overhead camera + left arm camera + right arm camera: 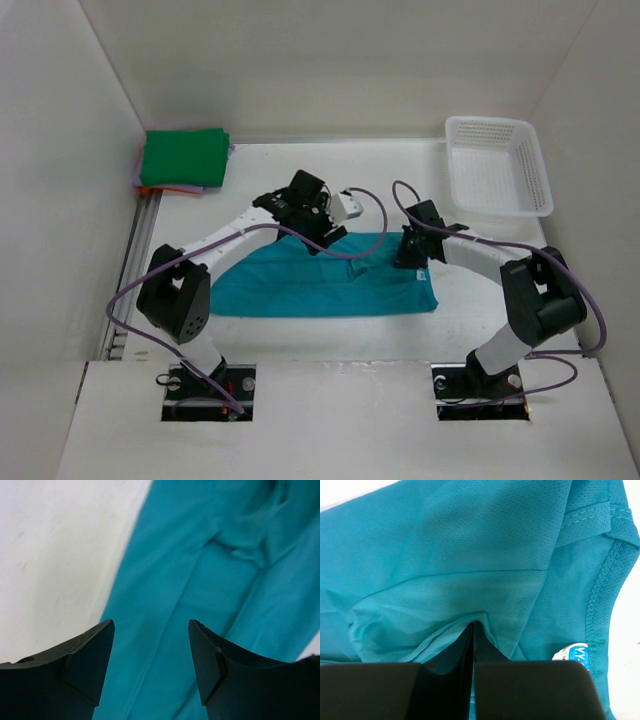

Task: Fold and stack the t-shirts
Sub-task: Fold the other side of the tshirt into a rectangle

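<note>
**Teal shirt: right end pinched, left jaws free above it**

I am finding the teal t-shirt lying flat on the bench, its long axis running left to right between the two arms. The right jaws are pinching a ridge of its cloth at the right end, near the collar label. The left jaws are standing apart over the far edge near mid-length, holding nothing. In my judgement the left arm is sitting nearer the free left end. The green t-shirt is lying folded in the far left corner.
</note>
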